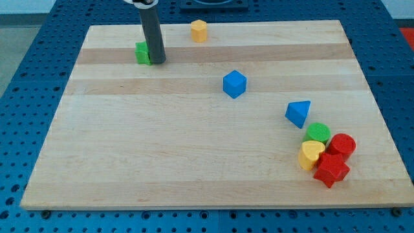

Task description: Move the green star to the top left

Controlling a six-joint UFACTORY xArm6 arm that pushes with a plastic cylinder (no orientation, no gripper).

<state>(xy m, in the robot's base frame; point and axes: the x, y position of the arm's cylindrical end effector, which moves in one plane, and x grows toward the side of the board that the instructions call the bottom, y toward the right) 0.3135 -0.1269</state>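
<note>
Lying flat across nearly the whole view, a pale wooden board (194,155) made of glued planks, with grain bands running from the view's left to the view's right and alternating between lighter and slightly darker tones. Showing around every edge of it, a blue perforated surface (26,77) dotted with a regular grid of small holes, widest at the view's left and right and narrowing to a thin strip along the view's bottom. Peeking in at the view's top corners, a light grey floor-like area (26,8), with soft, even lighting falling over everything and casting only faint shadows.
</note>
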